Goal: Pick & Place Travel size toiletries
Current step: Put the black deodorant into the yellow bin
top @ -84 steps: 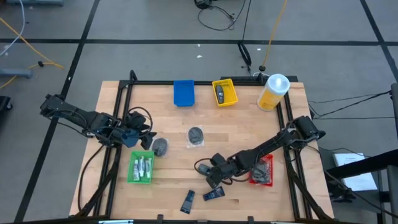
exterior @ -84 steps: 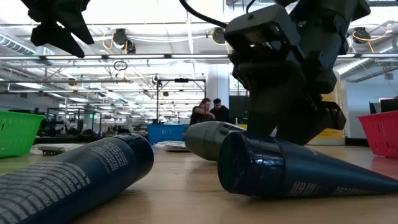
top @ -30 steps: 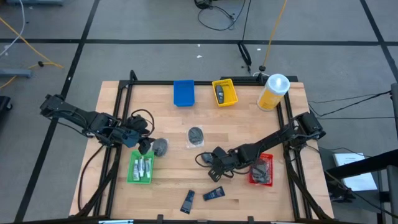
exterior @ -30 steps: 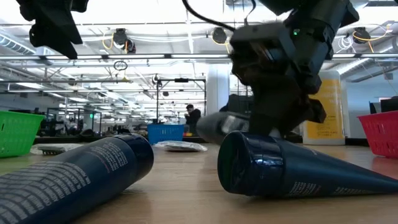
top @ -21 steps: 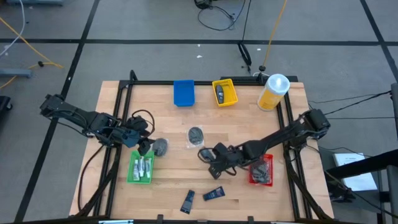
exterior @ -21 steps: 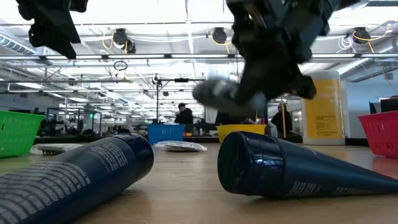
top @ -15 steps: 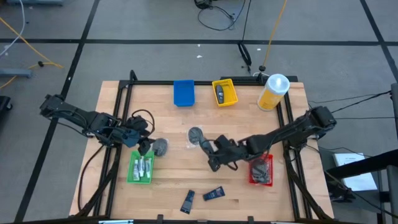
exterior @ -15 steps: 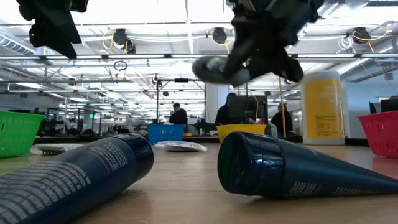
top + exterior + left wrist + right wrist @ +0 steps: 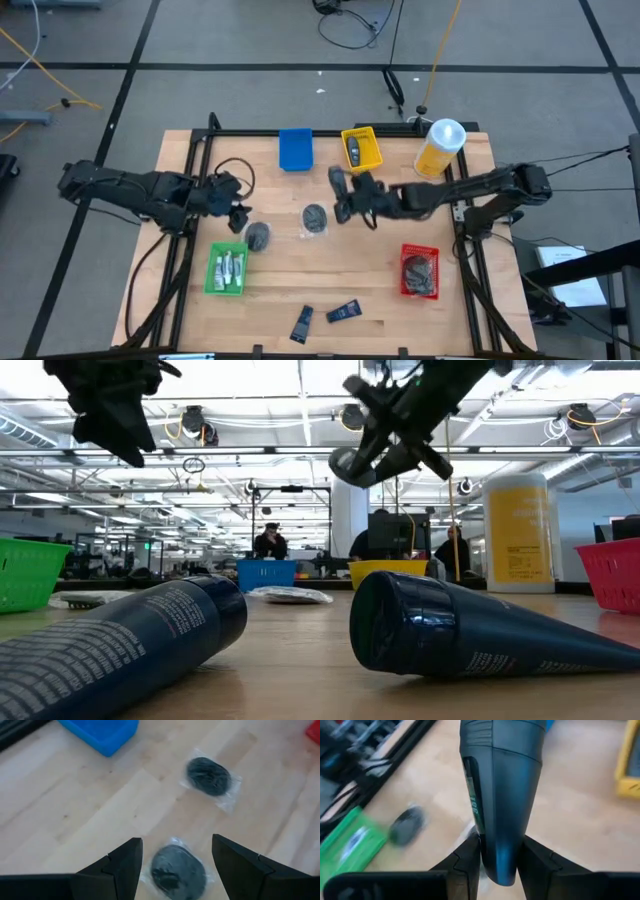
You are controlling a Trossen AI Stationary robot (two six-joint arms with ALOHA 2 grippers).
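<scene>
My right gripper (image 9: 350, 203) is shut on a dark grey tube (image 9: 337, 182) high above the table, between the yellow tray (image 9: 361, 148) and the table's middle; it also shows in the low view (image 9: 352, 466). My left gripper (image 9: 238, 213) is open and hovers at the table's left, above a dark grey disc in a clear wrapper (image 9: 258, 235). In the left wrist view this disc (image 9: 178, 871) lies on the table below the gap between my fingers. A second wrapped disc (image 9: 208, 776) lies farther on. My right gripper pinches the tube's narrow end (image 9: 497, 851) between its two fingers (image 9: 468, 862). The fingers slant down from the table's right side and lie across the tube. The tube sticks out ahead of them, wide cap end foremost, lifted clear and tilted cap end down (image 9: 345, 468).
A blue tray (image 9: 295, 148) and a big yellow bottle (image 9: 440, 147) stand at the far edge. A green tray (image 9: 227, 268) with white tubes is near left, a red tray (image 9: 420, 272) with dark pieces near right. Two dark blue tubes (image 9: 303, 322) (image 9: 343, 312) lie at the near edge.
My right gripper has carried the dark grey tube up from the table's middle toward the far edge and the yellow tray; the tube is now high above the table. My left gripper has moved a little toward the far edge, still open.
</scene>
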